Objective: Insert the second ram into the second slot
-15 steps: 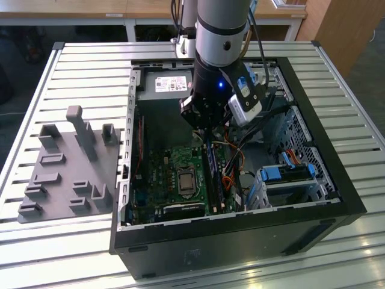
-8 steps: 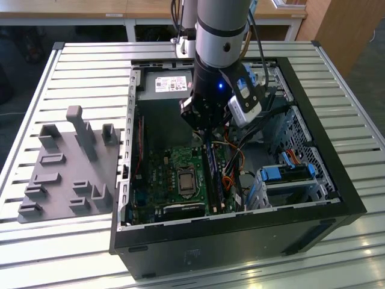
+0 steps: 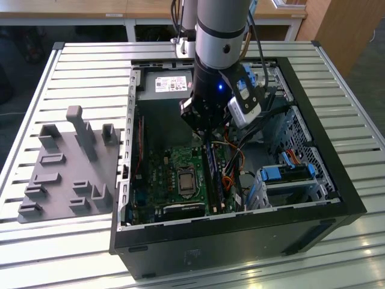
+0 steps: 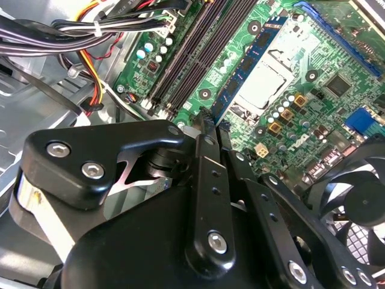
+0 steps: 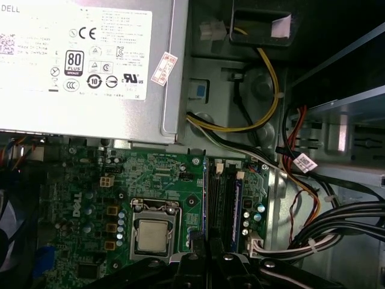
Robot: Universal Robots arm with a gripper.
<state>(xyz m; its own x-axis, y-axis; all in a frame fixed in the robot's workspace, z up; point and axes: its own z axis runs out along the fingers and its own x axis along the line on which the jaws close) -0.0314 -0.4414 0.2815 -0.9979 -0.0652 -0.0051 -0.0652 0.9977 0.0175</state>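
Observation:
The second ram [image 4: 246, 66] is a thin dark blue stick lying along the memory slot beside the CPU socket [image 4: 264, 81]. It also shows edge-on in the first wrist view [image 5: 204, 198] and in the exterior view [image 3: 211, 174]. My gripper [image 4: 215, 125] is down inside the open computer case [image 3: 337, 180]. Its narrow black fingers are close together on the stick's near end. The exterior view has the gripper [image 3: 204, 133] just above the board's far side. Another blue stick [image 5: 236, 211] stands two slots further from the socket, with dark slots between.
A silver power supply [image 5: 90, 60] fills the case's far end. Bundled cables [image 5: 313, 198] run beside the slots, and a black fan [image 4: 361, 205] sits well away from the fingers. Blue drive-bay clips [image 3: 289, 171] are at the exterior view's right. A grey fixture plate [image 3: 66, 168] lies outside the case.

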